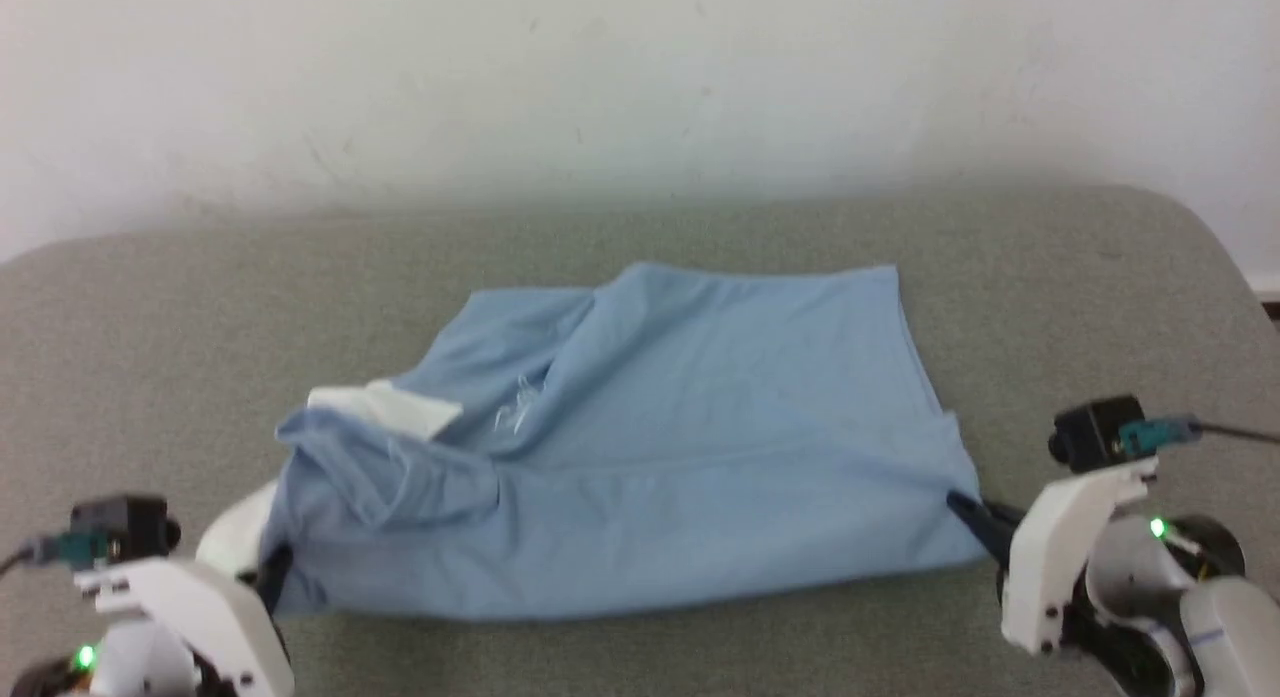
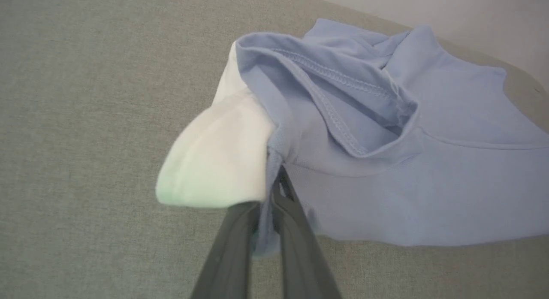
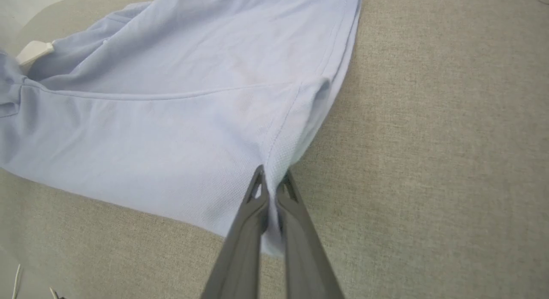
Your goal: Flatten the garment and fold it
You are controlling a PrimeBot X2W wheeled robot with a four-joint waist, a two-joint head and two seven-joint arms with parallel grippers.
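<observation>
Lying across the middle of a grey cloth-covered surface (image 1: pixel 150 327), closer to its near edge, is the garment (image 1: pixel 700 427), a light blue polo shirt partly doubled over itself. A pale wall (image 1: pixel 600 77) rises behind the far edge. At the shirt's left end, towards the surface's near-left corner, the left gripper (image 2: pixel 276 185) has its two dark fingers pressed together on a pinch of blue fabric. That pinch is just beside the white collar (image 2: pixel 214 166), which bulges outward, and the cloth here is bunched and rumpled. A small white logo (image 1: pixel 515 412) shows on the chest, to the right of the collar. Further right the fabric lies smoother, with one long crease running across it. At the shirt's near-right corner, the right gripper (image 3: pixel 271 179) has its fingers closed on the fabric beside a seam. Each gripper seems to hold one end so the shirt can be drawn taut between them. Flattening looks unfinished at the left end.
</observation>
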